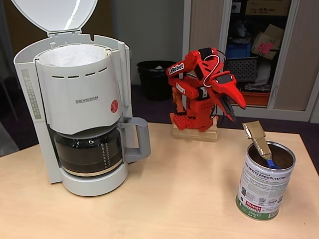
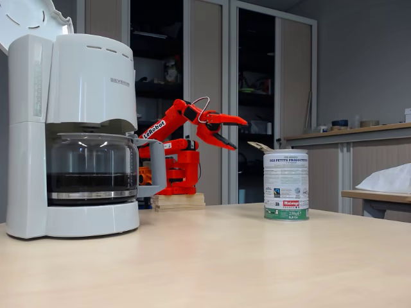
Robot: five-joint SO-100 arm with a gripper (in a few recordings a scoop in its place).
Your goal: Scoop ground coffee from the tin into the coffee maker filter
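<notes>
Gripper [image 1: 234, 107]: red, jaws parted in a narrow wedge, nothing between them; in the air, clear of the table; points toward the tin in both fixed views [image 2: 232, 133].
Fingers [image 1: 239, 97]: upper one red and broad, lower one red too, with a dark pad along its inner side; tips apart.
Arm [image 1: 197, 82]: red, folded, seated on a wooden block [image 1: 195, 133] behind the fingers, at the far edge of the table.
Scoop [image 1: 259, 140]: below and just ahead of the fingertips, apart from them; gold-tan handle leans out over the tin's rim, blue part down inside.
Tin [image 1: 264, 186]: upright, open, below and ahead of the fingers, near the table's right edge in a fixed view; white label, green and red band at base [image 2: 286, 186].
Coffee [image 1: 283, 157]: dark brown inside of the tin, level hard to judge.
Table [image 1: 174, 199]: light wood.
Carafe [image 1: 89, 152]: glass, seated in the machine, dark liquid in its lower part [image 2: 90, 179].
Machine [image 1: 79, 104]: white, well apart from the fingers, on the far side of the table from the tin; lid raised.
Filter [image 1: 75, 55]: white paper, in the open basket at the machine's top; its contents cannot be told.
</notes>
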